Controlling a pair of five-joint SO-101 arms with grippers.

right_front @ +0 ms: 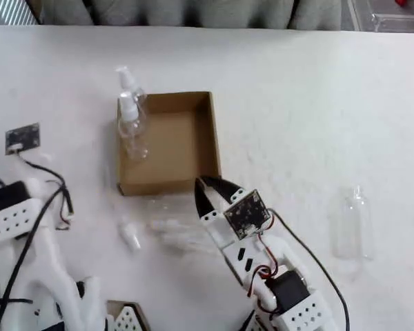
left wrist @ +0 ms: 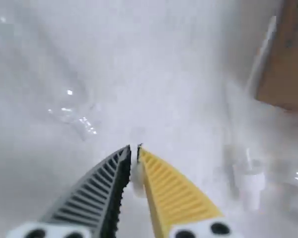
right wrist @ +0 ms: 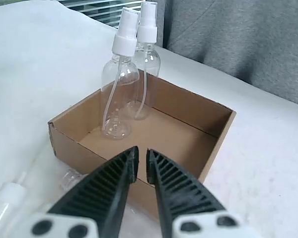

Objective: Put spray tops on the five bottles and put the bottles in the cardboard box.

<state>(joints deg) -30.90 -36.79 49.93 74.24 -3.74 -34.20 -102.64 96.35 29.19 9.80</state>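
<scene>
Two capped bottles [right_front: 132,131] are stood in the cardboard box [right_front: 183,145]; three are judged outstanding. One uncapped bottle [right_front: 352,224] is laid on the counter [right_front: 297,103], well apart. The left claw [left wrist: 134,148] is seen closed and the right claw [right wrist: 141,151] slightly open, nothing evidently clamped.

Two capped clear bottles [right wrist: 120,94] upright in the open cardboard box [right_front: 186,148]; another bottle [right_front: 352,224] lying well apart.
</scene>
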